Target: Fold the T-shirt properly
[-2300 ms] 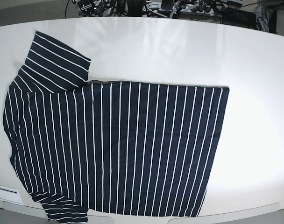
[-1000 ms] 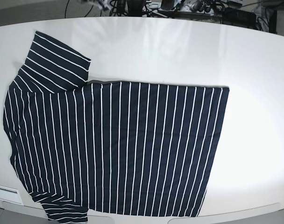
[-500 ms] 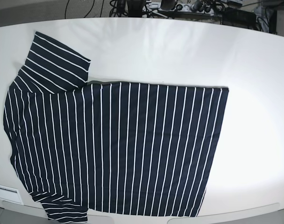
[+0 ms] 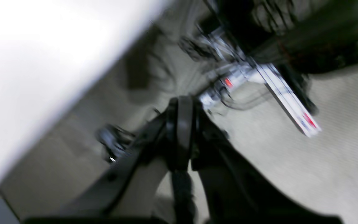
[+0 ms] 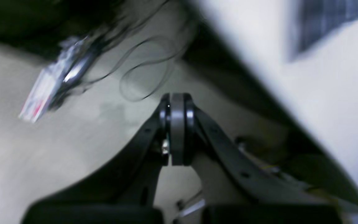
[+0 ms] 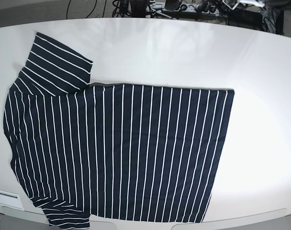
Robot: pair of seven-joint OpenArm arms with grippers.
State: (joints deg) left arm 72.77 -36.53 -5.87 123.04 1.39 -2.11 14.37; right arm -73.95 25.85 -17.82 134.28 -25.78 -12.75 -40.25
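The white table (image 6: 184, 52) fills most of what I see from above, and on it the T-shirt (image 6: 121, 148) lies spread flat, dark with thin white stripes, covering the left and middle of the tabletop. Its collar end points left, its hem (image 6: 221, 153) faces right, and one sleeve (image 6: 59, 62) reaches toward the far left corner while the other (image 6: 66, 218) hangs at the near edge. The right part of the table is bare and bright.

Only the blurred tip of one of my arms shows in the base view, at the top right edge. From my right wrist I see my right gripper (image 5: 176, 102) clenched on nothing, out over the floor beside the table edge, with a blurred corner of the shirt far off. My left gripper (image 4: 182, 105) is likewise pressed closed and empty, off the table, above grey floor (image 4: 322, 174) and a tangle of cables (image 4: 216, 53).
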